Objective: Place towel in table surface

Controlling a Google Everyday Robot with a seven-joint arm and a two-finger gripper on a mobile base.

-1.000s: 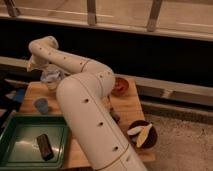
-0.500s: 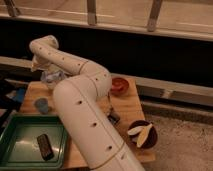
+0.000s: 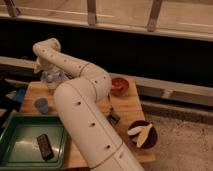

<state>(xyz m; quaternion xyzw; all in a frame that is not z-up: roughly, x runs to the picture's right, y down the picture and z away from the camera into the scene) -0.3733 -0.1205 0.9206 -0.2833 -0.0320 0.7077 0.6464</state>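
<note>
- One pale blue-grey soft cloth towel (image 3: 55, 80) is sitting bunched at the white arm's claw (image 3: 48, 74), over the far-left corner of the light brown wooden plank desk (image 3: 127, 107).
- Whether the claw is gripping it or standing wide, I am not managing to tell.
- Lowering straight down, keeping clear of the small blue cup (image 3: 42, 105) nearer by, is looking safest either way.

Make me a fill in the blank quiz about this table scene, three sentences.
The gripper hangs at the pale folded ____ near the far edge of the table. The small cup beside the tray is ____. The dark block lies inside the ____ tray. Missing words: towel; blue; green.
</note>
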